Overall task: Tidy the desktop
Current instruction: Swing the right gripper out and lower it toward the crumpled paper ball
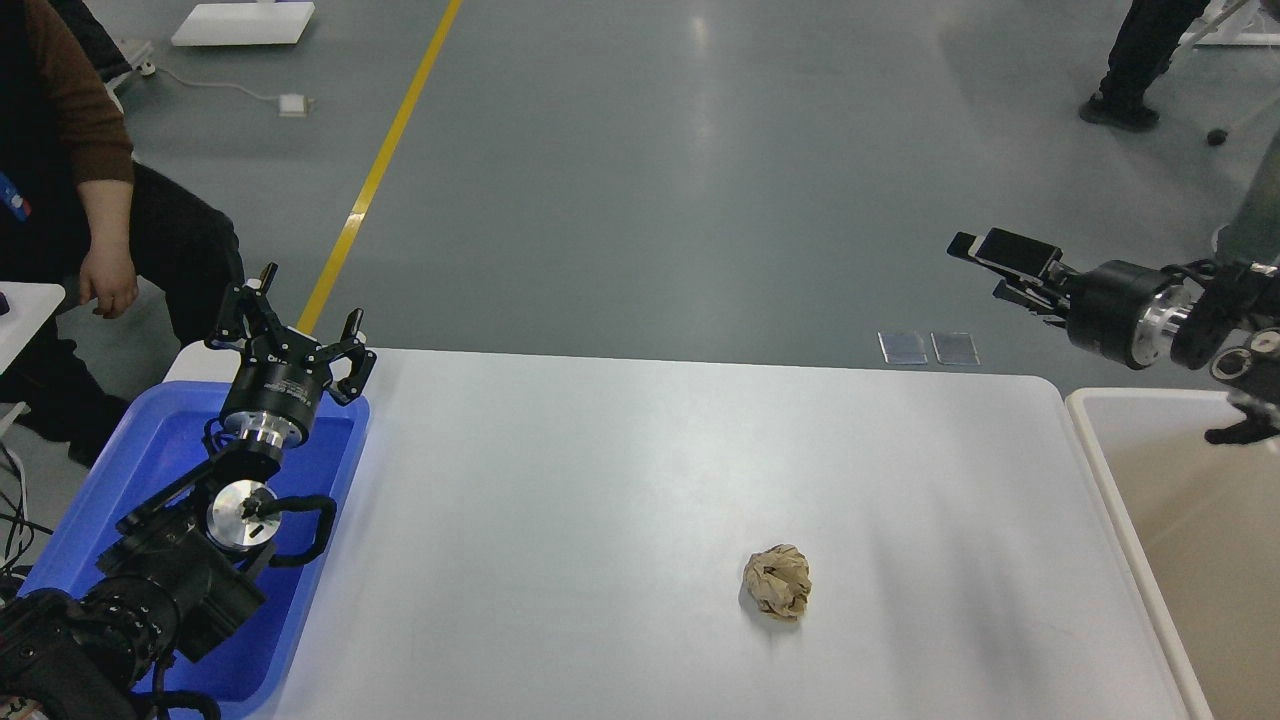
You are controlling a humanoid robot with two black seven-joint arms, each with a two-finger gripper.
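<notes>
One crumpled brown paper ball [777, 583] lies on the white bench [600, 480]. Left gripper [298, 328] above blue tray [110, 480], jaws apart, empty. Right gripper [985, 262] beyond the bench's far right corner: jaws' state unclear.

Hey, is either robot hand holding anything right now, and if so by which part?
Nothing is held. The left hand is open and empty above the blue tray; the right hand shows nothing in it. The crumpled paper ball lies untouched on the desktop.

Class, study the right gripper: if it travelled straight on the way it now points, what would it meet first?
Probably nothing: the right gripper points left, hanging beyond the glossy white rectangular desktop; only grey floor shows along its line, though depth is unclear.
</notes>
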